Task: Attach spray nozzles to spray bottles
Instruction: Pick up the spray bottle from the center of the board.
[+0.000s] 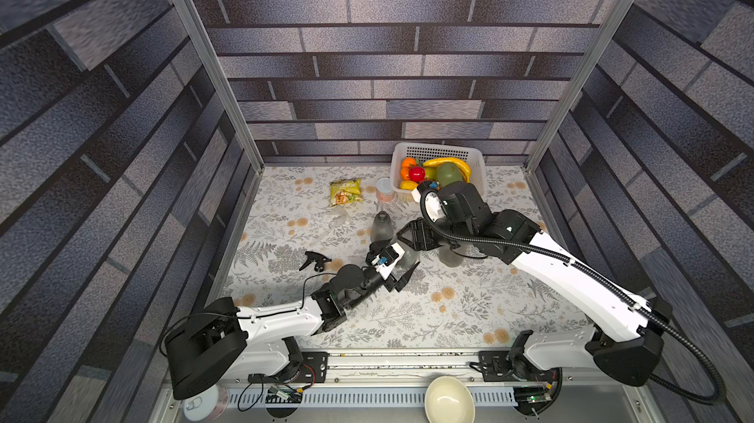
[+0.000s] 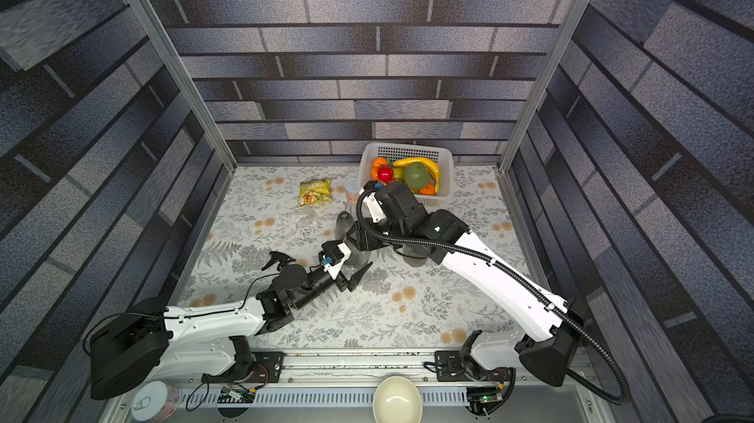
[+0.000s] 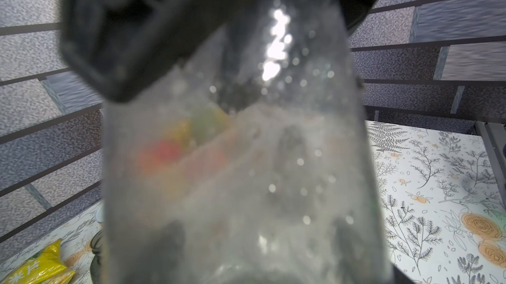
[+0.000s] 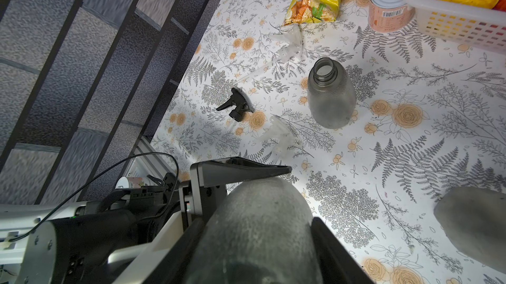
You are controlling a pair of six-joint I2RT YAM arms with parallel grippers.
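One smoky-grey spray bottle (image 4: pixel 260 241) sits between the two black fingers of my right gripper (image 4: pixel 258 222), which is shut on it and holds it over the table's middle (image 1: pixel 408 257). My left gripper (image 1: pixel 398 262) straddles the same bottle; one of its fingers (image 4: pixel 241 170) lies along the bottle's far side. The bottle (image 3: pixel 241 173) fills the left wrist view and hides those jaws. A second bottle (image 4: pixel 331 96) stands open-necked. A third bottle (image 4: pixel 473 227) stands under my right arm. The black nozzle (image 4: pixel 236 104) and two clear nozzles (image 4: pixel 284 134) (image 4: pixel 290 44) lie loose.
A white basket (image 1: pixel 477 160) of fruit stands at the back right, with a pinkish tin can (image 1: pixel 384 190) and a yellow snack bag (image 1: pixel 346 192) to its left. A cream bowl (image 1: pixel 449 398) and a can (image 1: pixel 200 402) sit on the front rail.
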